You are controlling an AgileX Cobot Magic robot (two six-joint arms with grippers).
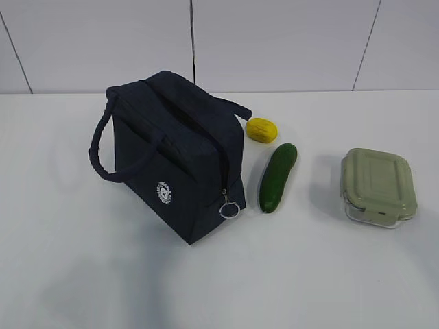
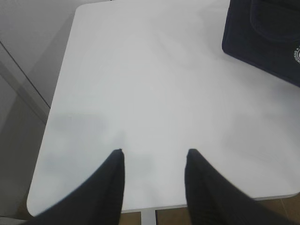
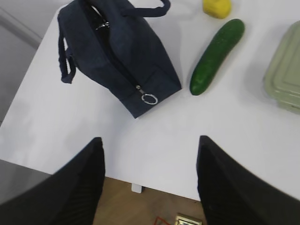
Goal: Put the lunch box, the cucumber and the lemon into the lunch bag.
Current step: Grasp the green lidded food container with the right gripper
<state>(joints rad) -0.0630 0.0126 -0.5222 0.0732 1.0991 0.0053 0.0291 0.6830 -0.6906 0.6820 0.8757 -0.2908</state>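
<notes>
We see a white table (image 1: 82, 274) backed by a pale panelled wall (image 1: 274, 41) with dark seams. Below the table's edge, brown wood-look floor (image 3: 140, 206) shows, under soft, even light.

Left gripper (image 2: 154, 157) jaws black, tapered; right gripper (image 3: 150, 143) jaws black, seemingly ribbed.

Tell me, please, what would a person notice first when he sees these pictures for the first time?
The dark navy lunch bag stands out most against the white table, left of centre, with a metal ring hanging at its near corner. To its right lie the yellow lemon, the green cucumber and, farthest right, the lunch box with its pale green lid. Both grippers hang open above the table's near edge, holding nothing.
</notes>
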